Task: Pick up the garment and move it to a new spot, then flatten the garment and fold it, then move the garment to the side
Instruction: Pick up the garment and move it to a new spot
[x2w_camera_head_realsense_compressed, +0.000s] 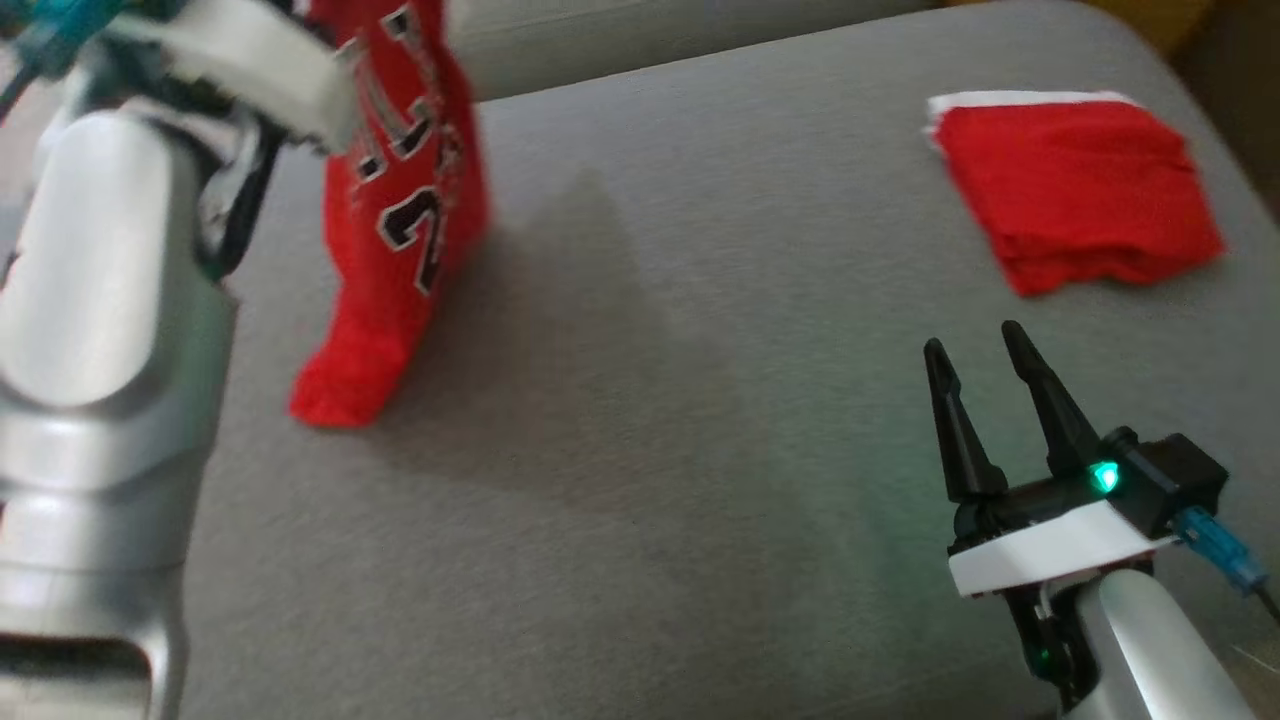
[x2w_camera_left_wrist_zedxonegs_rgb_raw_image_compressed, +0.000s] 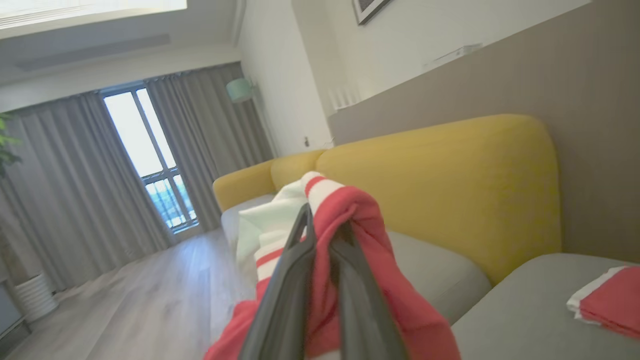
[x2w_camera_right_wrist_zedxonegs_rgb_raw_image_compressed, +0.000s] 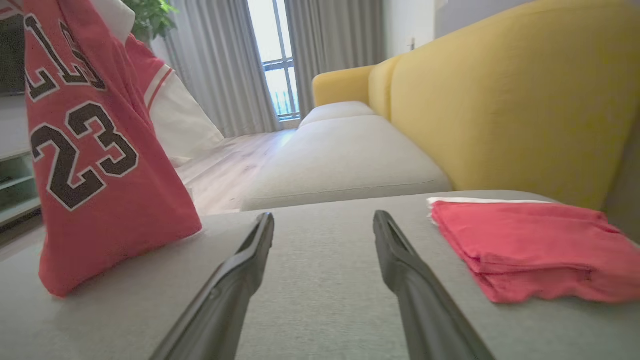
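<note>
The garment (x2w_camera_head_realsense_compressed: 400, 210) is a red jersey with black and white number 23. It hangs from above at the left of the grey cushion, and its lower end hangs down close to the cushion (x2w_camera_head_realsense_compressed: 335, 395). In the left wrist view my left gripper (x2w_camera_left_wrist_zedxonegs_rgb_raw_image_compressed: 322, 227) is shut on the garment (x2w_camera_left_wrist_zedxonegs_rgb_raw_image_compressed: 360, 235), with red and white cloth draped over the fingers. The garment (x2w_camera_right_wrist_zedxonegs_rgb_raw_image_compressed: 95, 150) also hangs at the left of the right wrist view. My right gripper (x2w_camera_head_realsense_compressed: 975, 345) stands open low at the front right, nothing between its fingers (x2w_camera_right_wrist_zedxonegs_rgb_raw_image_compressed: 250, 250).
A folded red cloth (x2w_camera_head_realsense_compressed: 1075, 190) with a white edge lies at the far right of the grey cushion (x2w_camera_head_realsense_compressed: 650, 400). A yellow sofa back (x2w_camera_right_wrist_zedxonegs_rgb_raw_image_compressed: 500, 95) rises behind it. My pale left forearm (x2w_camera_head_realsense_compressed: 110, 300) fills the left edge.
</note>
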